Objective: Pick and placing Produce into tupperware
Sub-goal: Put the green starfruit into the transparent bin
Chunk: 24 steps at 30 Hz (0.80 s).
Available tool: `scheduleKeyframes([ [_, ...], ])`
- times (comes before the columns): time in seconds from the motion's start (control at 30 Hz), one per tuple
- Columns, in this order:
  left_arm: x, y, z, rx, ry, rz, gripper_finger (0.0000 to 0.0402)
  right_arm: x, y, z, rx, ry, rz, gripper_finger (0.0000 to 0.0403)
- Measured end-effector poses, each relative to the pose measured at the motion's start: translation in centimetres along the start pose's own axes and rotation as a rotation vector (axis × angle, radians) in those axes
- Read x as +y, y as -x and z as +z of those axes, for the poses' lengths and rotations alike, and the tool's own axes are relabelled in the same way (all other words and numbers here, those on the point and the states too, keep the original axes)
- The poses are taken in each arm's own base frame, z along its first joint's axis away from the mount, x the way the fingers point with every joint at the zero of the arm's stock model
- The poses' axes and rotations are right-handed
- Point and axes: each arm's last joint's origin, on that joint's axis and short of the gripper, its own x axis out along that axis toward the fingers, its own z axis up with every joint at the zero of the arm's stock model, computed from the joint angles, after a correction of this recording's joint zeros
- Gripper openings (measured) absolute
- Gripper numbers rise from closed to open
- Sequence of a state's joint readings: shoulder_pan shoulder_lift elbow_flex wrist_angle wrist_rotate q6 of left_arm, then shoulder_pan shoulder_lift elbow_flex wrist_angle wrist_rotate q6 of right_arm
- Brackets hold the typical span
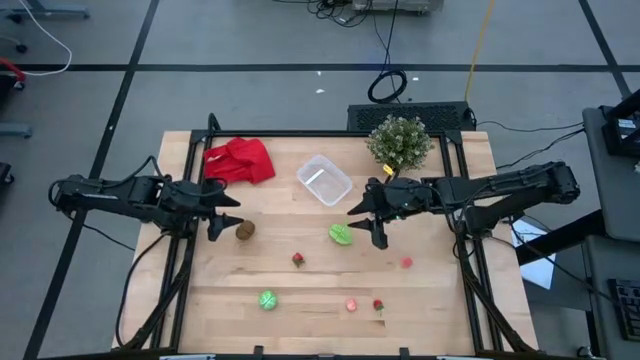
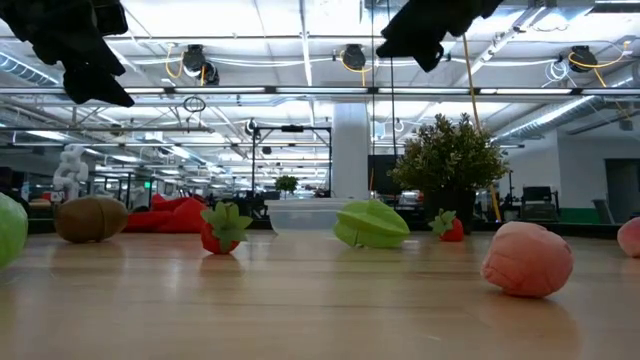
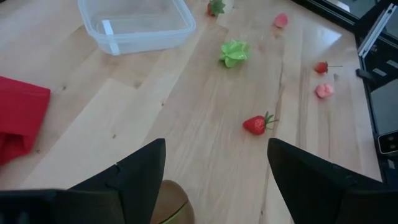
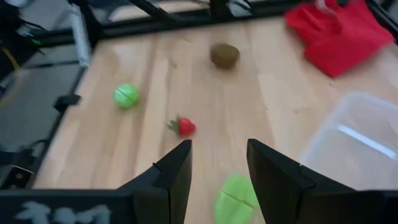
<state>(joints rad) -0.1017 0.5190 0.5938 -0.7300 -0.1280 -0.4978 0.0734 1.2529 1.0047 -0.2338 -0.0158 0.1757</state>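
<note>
The clear tupperware stands at the table's far middle with nothing in it. Produce lies scattered on the wood: a brown kiwi, a green star-shaped piece, a strawberry, a green round piece and several small red and pink pieces near the front. My left gripper hangs open above the table just left of the kiwi. My right gripper hangs open above and just right of the green star piece. Nothing is between either pair of fingers.
A red cloth lies at the far left. A bushy potted plant stands at the far right, close behind my right arm. Bare wood lies between the scattered pieces. Black frame rails run along the table's left and right sides.
</note>
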Motion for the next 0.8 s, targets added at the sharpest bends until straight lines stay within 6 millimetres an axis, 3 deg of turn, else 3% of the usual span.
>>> scheduleKeyframes([
  [0.23,-0.1,0.0,0.0,0.015,-0.024,-0.031,0.0285,1.6,-1.2,4.4,0.223,0.094,-0.048,0.0146],
  [0.33,-0.1,0.0,0.0,0.015,-0.017,-0.032,0.0285,1.7,-2.7,5.1,0.379,0.117,-0.124,0.0146],
  [0.6,-0.1,0.0,-0.1,0.023,-0.028,-0.045,0.0285,1.1,-7.2,2.3,0.64,0.008,-0.197,0.0146],
  [0.8,-0.1,0.0,-0.1,0.023,-0.063,-0.046,0.0285,1.0,-8.0,1.8,0.673,-0.033,-0.209,0.0151],
])
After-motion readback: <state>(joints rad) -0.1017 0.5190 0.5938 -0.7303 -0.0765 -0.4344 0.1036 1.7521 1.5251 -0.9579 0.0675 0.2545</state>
